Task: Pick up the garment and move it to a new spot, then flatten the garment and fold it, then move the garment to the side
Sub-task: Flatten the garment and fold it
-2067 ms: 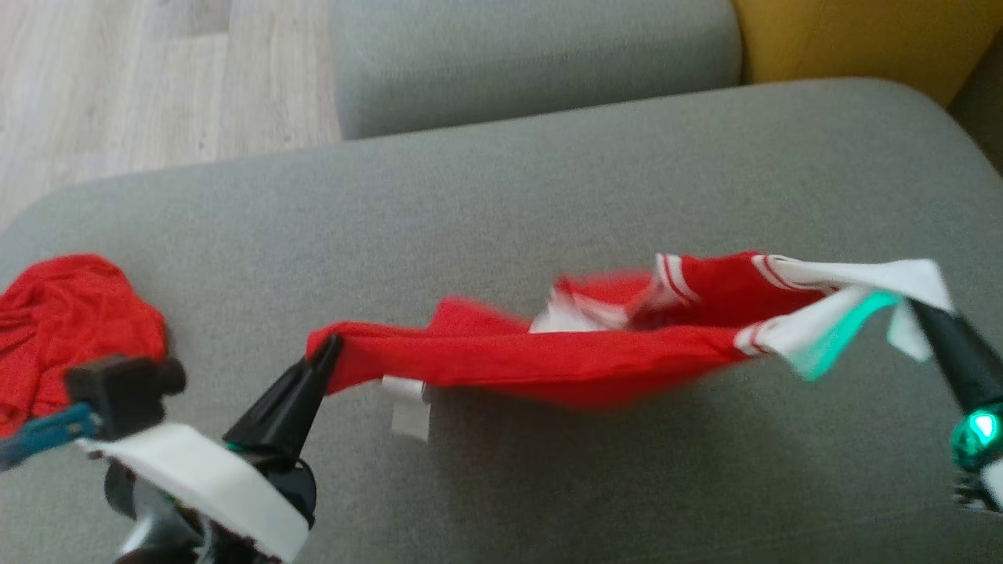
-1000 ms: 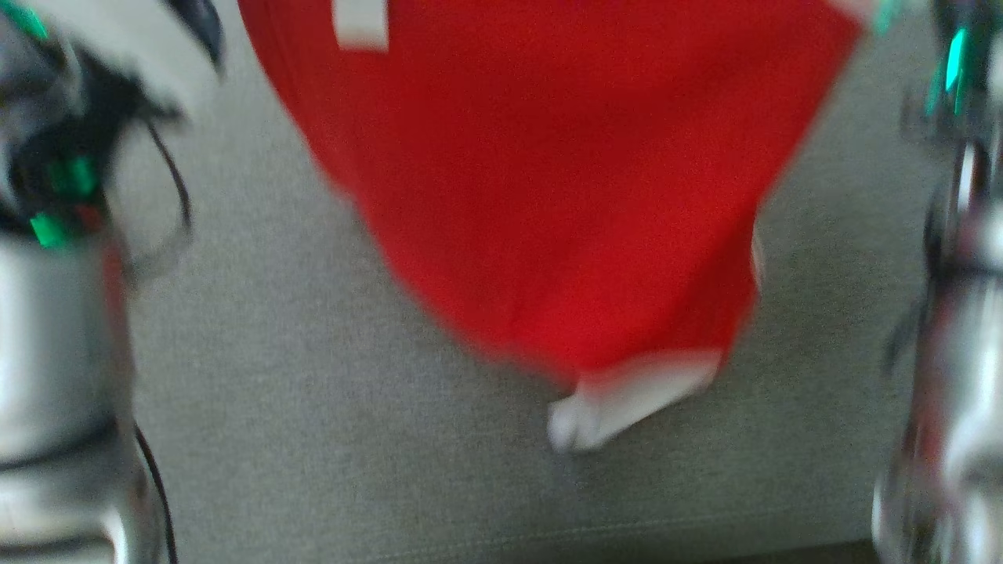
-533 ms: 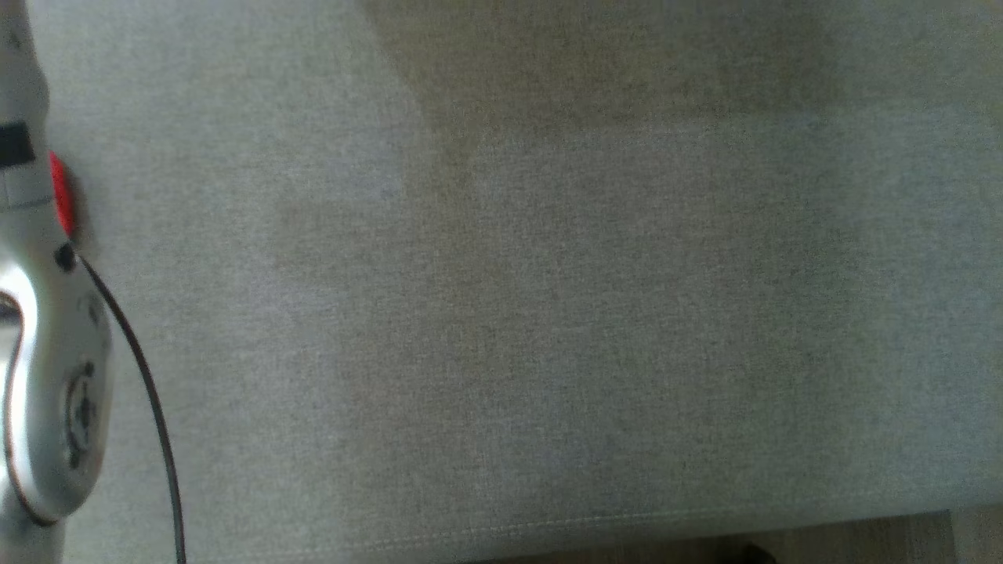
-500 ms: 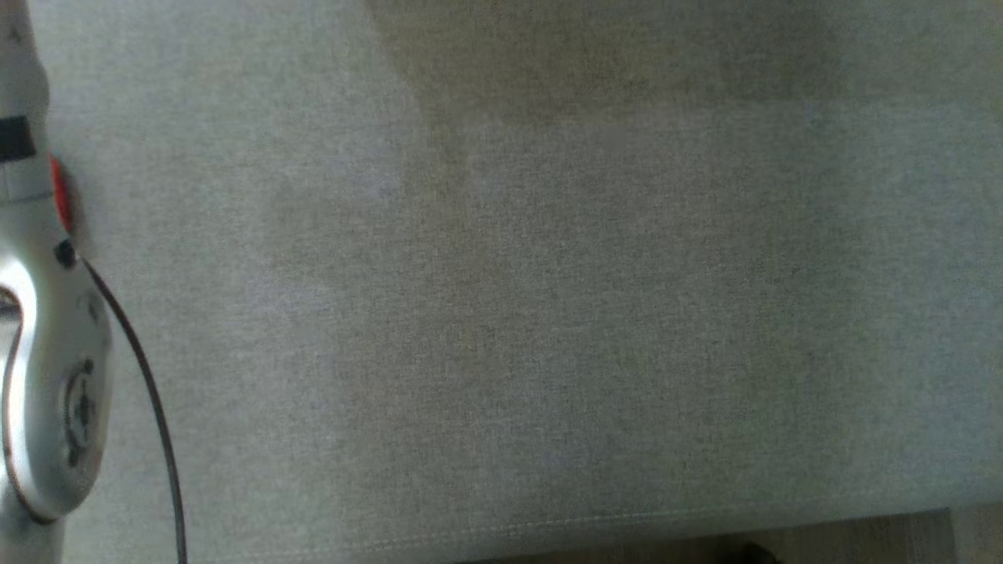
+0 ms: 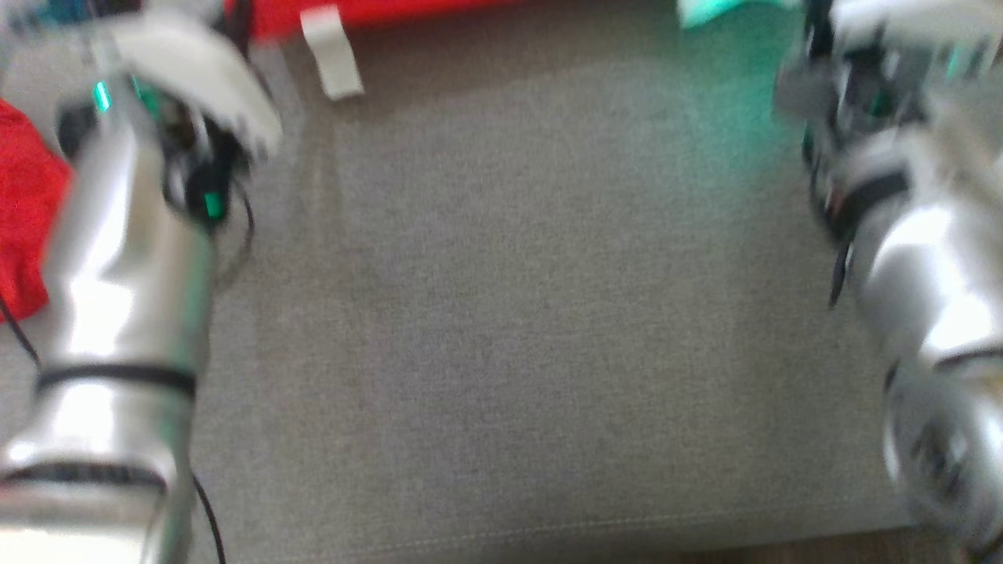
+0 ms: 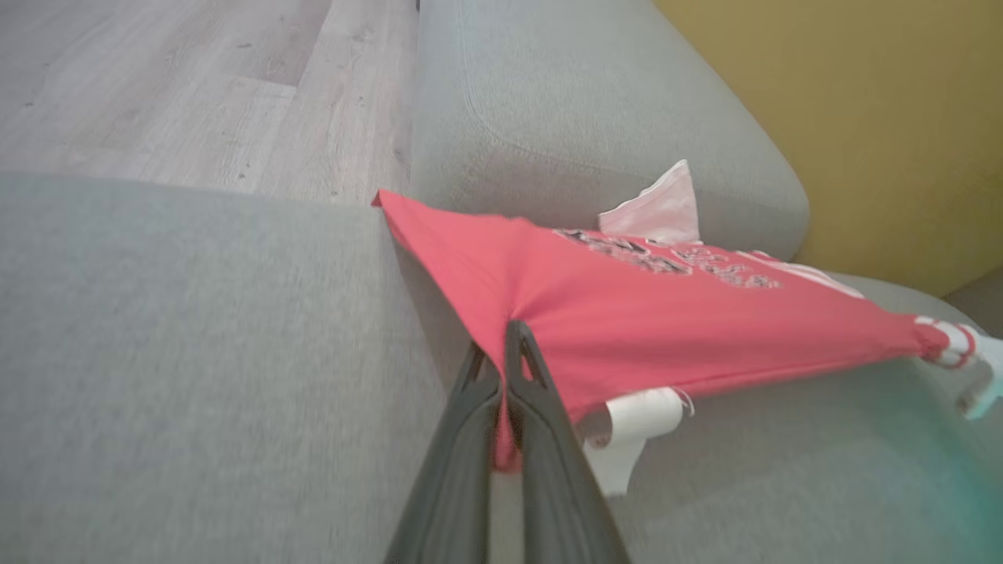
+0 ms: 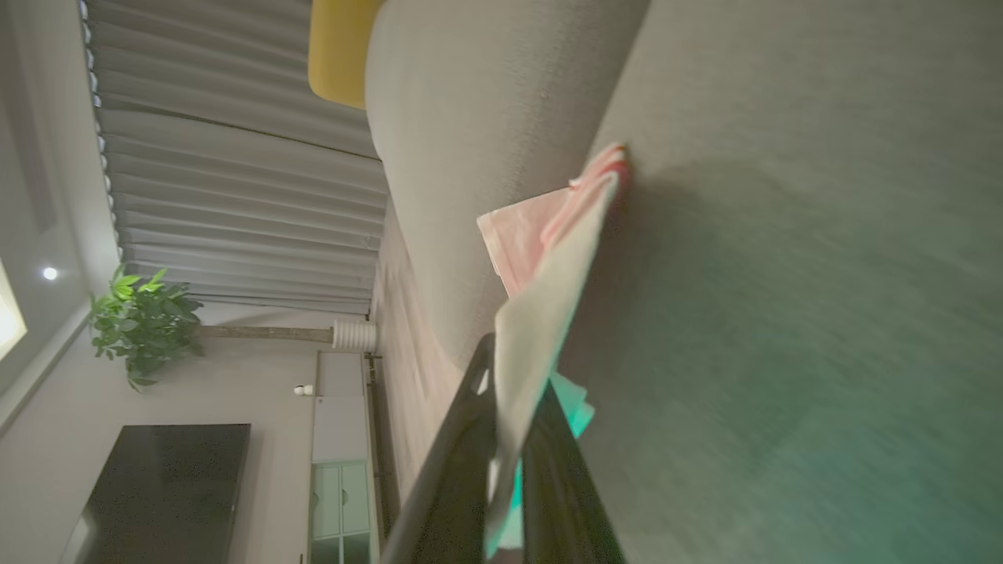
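The garment (image 6: 666, 313) is a red shirt with white trim and a dark print. In the left wrist view it hangs stretched just above the grey sofa cushion (image 6: 196, 352). My left gripper (image 6: 503, 345) is shut on its red hem, beside a dangling white label (image 6: 635, 423). My right gripper (image 7: 509, 368) is shut on a white part of the garment (image 7: 541, 298). In the blurred head view a strip of the garment (image 5: 392, 12) and its label (image 5: 333, 51) show at the top edge, between my left arm (image 5: 125, 258) and right arm (image 5: 925, 258).
A second crumpled red cloth (image 5: 23, 219) lies at the cushion's left edge. The sofa's backrest (image 6: 595, 117) and a yellow cushion (image 6: 862, 117) rise behind the garment. Wooden floor (image 6: 196, 78) lies beyond the seat. The seat's front seam (image 5: 548, 529) runs near the bottom.
The head camera has swung: the hanging garment, then bare cushion, filled earlier frames. Now both arms and the garment's lower edge are in view. Both grippers still hold the garment.
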Robot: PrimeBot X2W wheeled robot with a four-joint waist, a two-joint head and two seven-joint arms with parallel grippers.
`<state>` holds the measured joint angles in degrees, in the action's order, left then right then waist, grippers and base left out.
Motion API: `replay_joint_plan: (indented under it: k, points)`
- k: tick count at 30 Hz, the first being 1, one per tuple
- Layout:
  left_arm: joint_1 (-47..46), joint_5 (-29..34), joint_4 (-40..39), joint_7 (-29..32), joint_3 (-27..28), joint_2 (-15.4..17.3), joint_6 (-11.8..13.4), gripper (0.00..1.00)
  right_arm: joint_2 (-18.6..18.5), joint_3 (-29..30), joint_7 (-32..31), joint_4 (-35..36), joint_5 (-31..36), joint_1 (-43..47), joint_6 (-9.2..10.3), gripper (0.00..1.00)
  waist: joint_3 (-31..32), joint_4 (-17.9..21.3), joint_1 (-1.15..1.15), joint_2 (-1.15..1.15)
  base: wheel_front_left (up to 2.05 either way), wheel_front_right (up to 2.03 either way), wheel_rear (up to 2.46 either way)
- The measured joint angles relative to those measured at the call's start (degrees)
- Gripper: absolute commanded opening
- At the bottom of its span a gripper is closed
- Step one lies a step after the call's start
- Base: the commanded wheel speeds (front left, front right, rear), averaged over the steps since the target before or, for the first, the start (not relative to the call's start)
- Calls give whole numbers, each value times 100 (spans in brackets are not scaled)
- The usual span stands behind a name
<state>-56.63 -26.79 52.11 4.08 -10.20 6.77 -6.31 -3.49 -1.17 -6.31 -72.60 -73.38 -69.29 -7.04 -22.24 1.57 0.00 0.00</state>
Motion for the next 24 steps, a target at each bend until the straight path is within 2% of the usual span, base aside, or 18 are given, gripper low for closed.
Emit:
replay_joint_plan:
  k: [5,8,13,16,20,24]
  points:
    - [1535,-105,-801,-97,-92,52,-52,0,0,-73,-151,882,-35,1795,0,0,507,-5,0,0,0,0,0]
    - [2687,-263,-1526,-82,-104,46,37,0,-24,-140,-234,1601,-23,2813,-2,0,838,-7,0,0,0,0,0]
    - [4589,-650,-3100,203,-52,-70,399,0,-126,-166,-332,2926,113,4431,-1,0,1310,-30,-1,0,0,0,0]
    - [5512,-748,-4119,407,-55,-127,698,0,-138,36,-417,3831,258,5600,-1,0,1495,-85,-1,0,0,0,0]
    - [6433,-828,-5249,642,-52,-133,1066,0,-92,500,-740,5312,590,7272,-1,0,1577,-218,-1,0,0,0,0]
    - [7088,-870,-6059,827,-47,-132,1323,0,109,1060,-1321,6793,1024,8642,-2,0,1580,-216,-1,0,0,0,0]
